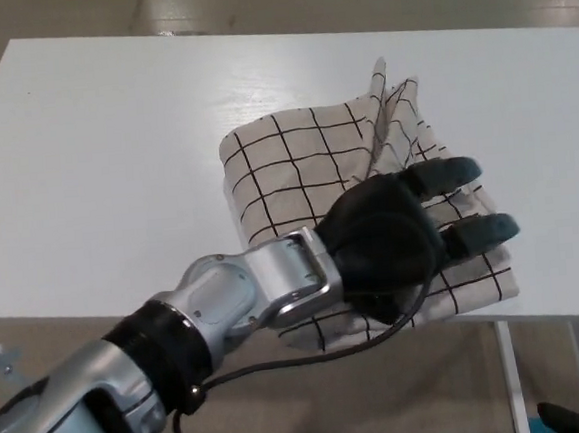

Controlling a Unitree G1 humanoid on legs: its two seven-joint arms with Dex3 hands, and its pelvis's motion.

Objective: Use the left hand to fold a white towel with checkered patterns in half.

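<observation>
The white towel with black checks lies bunched and doubled over on the white table, near the front edge right of centre. Its upper layer is rumpled, with a raised fold at the far side. My left hand rests on the towel's near right part, palm down. The hand is open, and its fingers stretch out to the right over the cloth without pinching it. The hand hides the towel's front middle. Only a dark fingertip of my right hand shows, at the bottom right corner.
The table's front edge runs just under my left forearm, with floor below it. A table leg stands at the lower right. A black cable hangs from my wrist below the edge.
</observation>
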